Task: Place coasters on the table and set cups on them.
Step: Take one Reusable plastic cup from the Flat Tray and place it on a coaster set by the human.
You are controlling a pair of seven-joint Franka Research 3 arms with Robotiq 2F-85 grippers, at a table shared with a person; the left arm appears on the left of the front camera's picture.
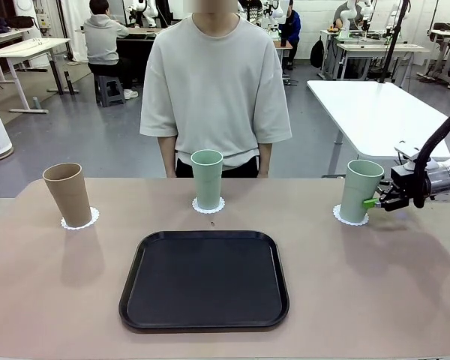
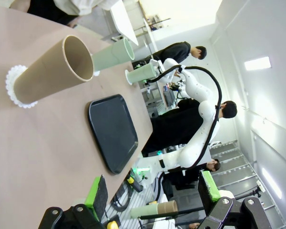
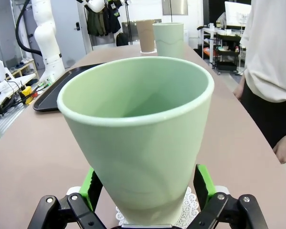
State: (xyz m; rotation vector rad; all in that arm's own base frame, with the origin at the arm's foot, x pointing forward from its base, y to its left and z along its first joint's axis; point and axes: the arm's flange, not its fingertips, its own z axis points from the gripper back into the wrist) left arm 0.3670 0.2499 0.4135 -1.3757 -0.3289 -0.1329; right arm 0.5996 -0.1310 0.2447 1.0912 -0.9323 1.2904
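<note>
Black rectangular plastic tray with rounded corners (image 1: 204, 280) sits nearest the front camera, centre of the matte beige-tan table (image 1: 52, 300), nothing on it. Behind it, three cups in a row, each upright on its own white scalloped paper coaster: brown tapered plastic cup (image 1: 67, 194) on the left coaster (image 1: 88, 221), pale mint green plastic cup (image 1: 207, 178) on the middle coaster (image 1: 218, 207), second mint green cup (image 1: 359, 190) on the right coaster (image 1: 340, 218).

Right gripper (image 1: 378, 201) is at the right-hand mint cup, low near its base. Right wrist view: green pads (image 3: 204, 183) sit either side of the cup's lower wall; they're open, not gripping.

Left gripper (image 2: 152, 193): fingers spread wide, nothing between them, above the table, well apart from the brown cup.

Person in a pale grey T-shirt (image 1: 215, 82) stands at the far edge behind the middle cup.
</note>
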